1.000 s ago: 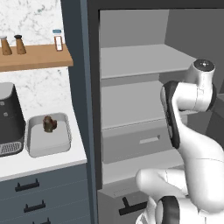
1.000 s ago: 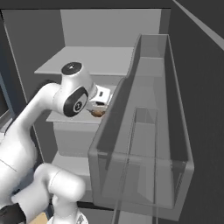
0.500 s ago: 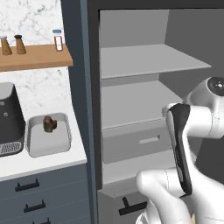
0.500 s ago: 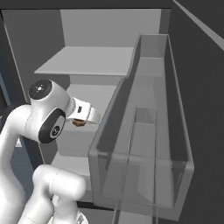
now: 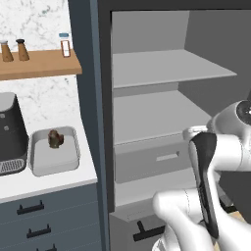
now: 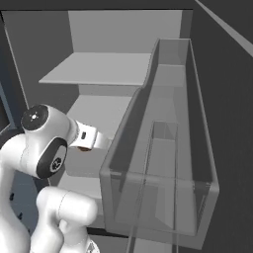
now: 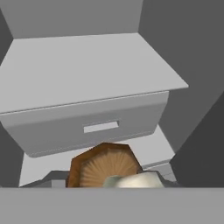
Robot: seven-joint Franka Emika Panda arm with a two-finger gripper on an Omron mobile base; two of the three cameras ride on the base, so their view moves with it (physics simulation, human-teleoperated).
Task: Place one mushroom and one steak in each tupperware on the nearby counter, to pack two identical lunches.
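Pulled back from the open fridge over the past second, the white arm now sits low at the right of the left base view, its hand drawn out from the shelves toward the base. In the hand view a brown mushroom with a pale stem sits right at the gripper, gills facing the camera; the fingertips themselves show on either side of it, so the mushroom appears held between half-closed jaws, though the contact cannot be seen. From the right base view, the gripper pokes out beside the arm's big joint, a speck of brown under it, just short of the clear door bin. Beyond the mushroom lies the fridge's grey drawer under a bare shelf. Off to the left, the white counter carries the pale grey tupperware beside the black coffee machine; a small brown item (too small to name with certainty) already rests inside the tub near its far edge. Above, a wooden wall shelf holds small shakers.
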